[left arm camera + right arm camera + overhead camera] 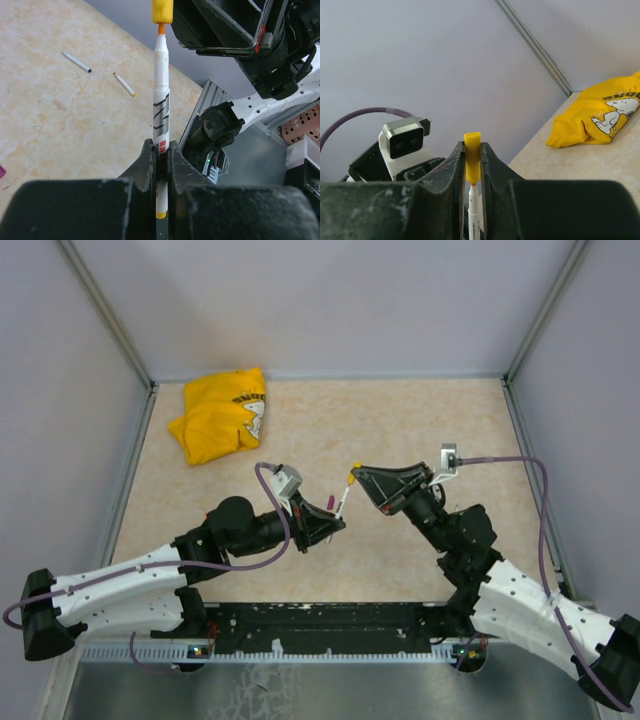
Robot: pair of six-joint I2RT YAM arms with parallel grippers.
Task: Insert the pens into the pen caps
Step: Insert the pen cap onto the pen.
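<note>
- Top view: the left gripper, jaws pinched shut, grips the slim white plastic pen by its lower barrel. The right gripper nips the stubby yellow plastic cap at the pen's far tip. A crumpled yellow cloth lies well beyond the left gripper on the speckled beige tabletop.
- Left wrist view: scuffed black fingers clamp the glossy, grey-striped barrel. Its orange nib shows between barrel and cap. A thin blue-tipped white pen and a thin orange-tipped white pen lie beyond, to the left.
- Right wrist view: barely parted fingers squeeze the smooth cap, with the white barrel beneath it.
</note>
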